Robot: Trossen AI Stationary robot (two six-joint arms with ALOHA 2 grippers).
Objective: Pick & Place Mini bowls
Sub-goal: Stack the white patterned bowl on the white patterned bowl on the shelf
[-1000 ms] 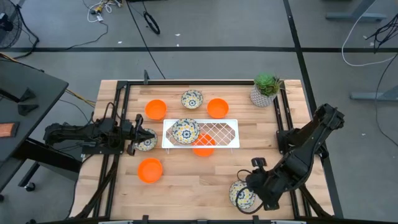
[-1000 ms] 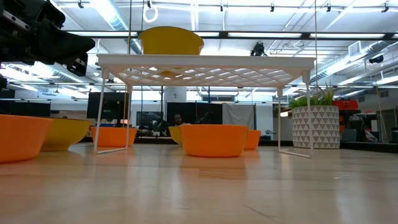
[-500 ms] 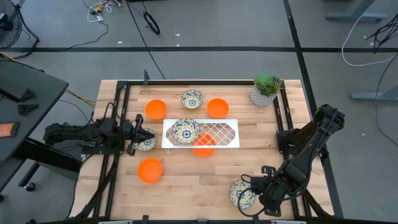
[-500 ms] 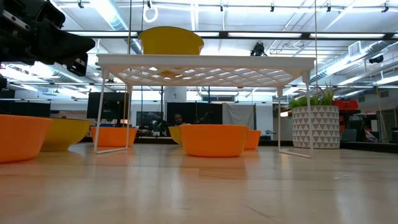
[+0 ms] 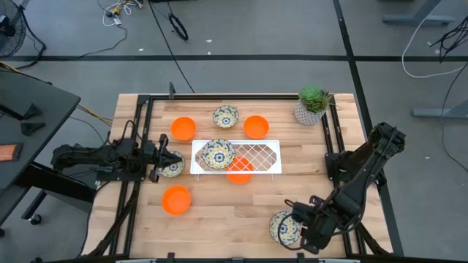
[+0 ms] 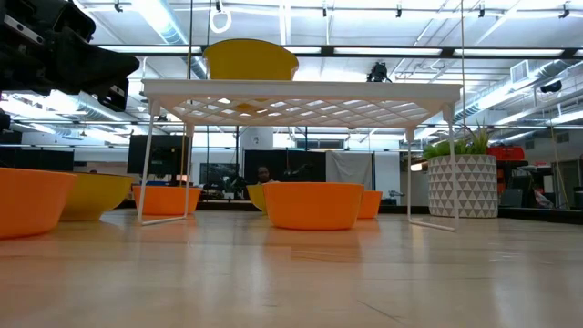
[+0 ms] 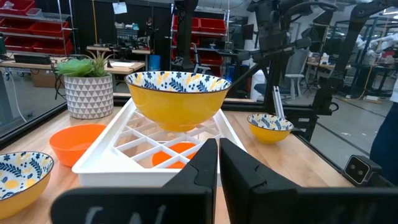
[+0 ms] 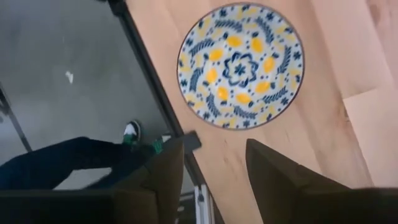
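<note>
Mini bowls number 8 in the high view. The right gripper (image 5: 298, 228), fingers spread and empty, hovers over a floral bowl (image 5: 282, 227) near the bench's front edge. The left gripper (image 5: 162, 161) waits shut beside another floral bowl (image 5: 172, 167) by the left edge. Only 1 floral bowl (image 5: 217, 153) sits on the white rack (image 5: 267, 157); most placing looks undone. Orange bowls are plain, glossy.

Glossy glazed mini bowls (image 5: 224, 116) on a matt pale wooden table (image 5: 219, 219).
</note>
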